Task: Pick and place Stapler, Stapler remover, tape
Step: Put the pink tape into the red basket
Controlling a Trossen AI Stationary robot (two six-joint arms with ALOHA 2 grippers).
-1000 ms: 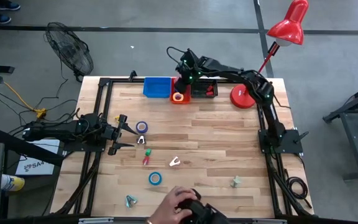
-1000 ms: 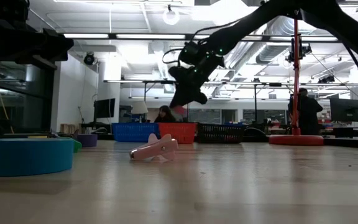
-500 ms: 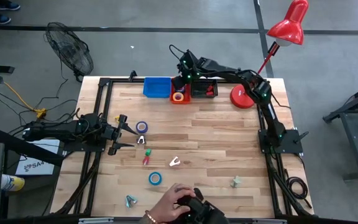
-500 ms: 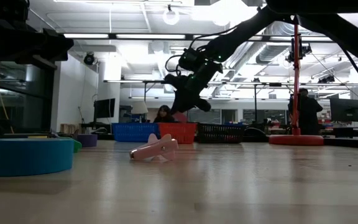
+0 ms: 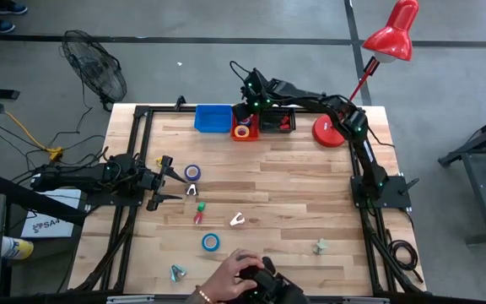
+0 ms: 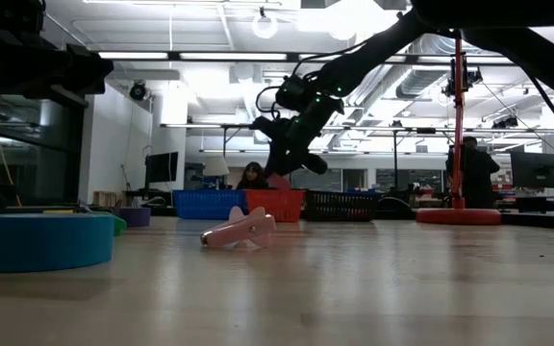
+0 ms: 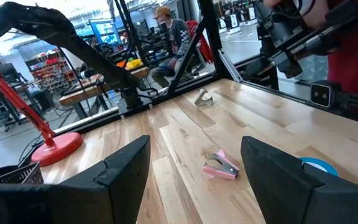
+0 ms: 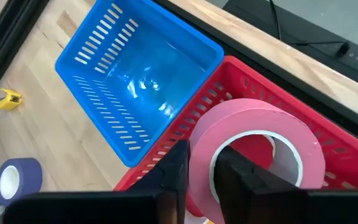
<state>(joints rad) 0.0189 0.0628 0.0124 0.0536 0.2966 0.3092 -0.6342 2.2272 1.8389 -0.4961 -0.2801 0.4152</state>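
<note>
My right gripper (image 5: 245, 116) is at the far edge, over the red basket (image 5: 243, 133), shut on a pink tape roll (image 8: 253, 149). A yellow roll (image 5: 241, 131) lies in that basket. My left gripper (image 5: 174, 179) waits open near the left edge, with a purple-blue roll (image 5: 192, 172) flat on the table just beyond its fingers. A blue roll (image 5: 211, 242) lies toward the near edge. Stapler removers lie on the wood: a white one (image 5: 191, 190), a red and green one (image 5: 199, 213) and a pinkish one (image 5: 237, 220). I see no stapler plainly. My right gripper holds the pink roll by its wall (image 8: 199, 155), on the side nearest the wrist. One finger (image 8: 232, 171) is inside the hollow centre and the other (image 8: 174, 171) is outside. The fingers slant down from above. The roll is partly down inside the red basket, tilted.
A blue basket (image 5: 213, 118) and a black basket (image 5: 277, 120) flank the red one. A red desk lamp (image 5: 329, 131) stands at the far right corner. A person's hand (image 5: 239, 274) holds a dark object at the near edge. Small clips (image 5: 177, 272) (image 5: 320, 247) lie nearby.
My right gripper has tipped and sunk a little over the red basket, still shut on the pink roll; it has kept still for the last half second. The person's hand at the near edge has shifted slightly.
</note>
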